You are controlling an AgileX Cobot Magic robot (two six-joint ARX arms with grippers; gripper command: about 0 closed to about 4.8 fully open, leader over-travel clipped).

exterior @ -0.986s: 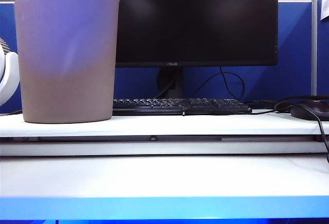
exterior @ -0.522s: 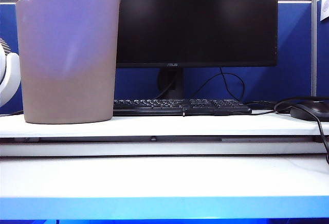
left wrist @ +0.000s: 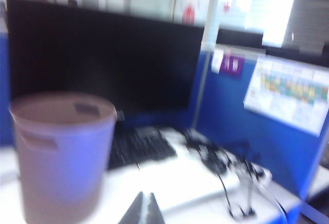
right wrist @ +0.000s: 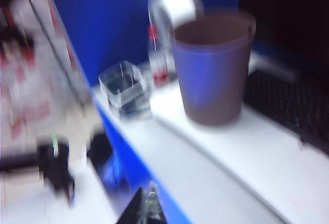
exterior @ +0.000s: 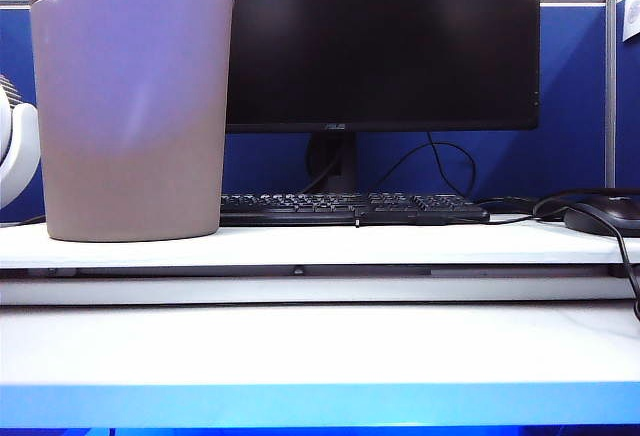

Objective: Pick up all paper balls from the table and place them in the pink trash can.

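At the lower edge of both wrist views, the left gripper and right gripper show dark tips pressed together, holding nothing. Beyond them stands the pink trash can, upper left in the exterior view on the table shelf, beside a monitor, keyboard and mouse; no paper balls show.
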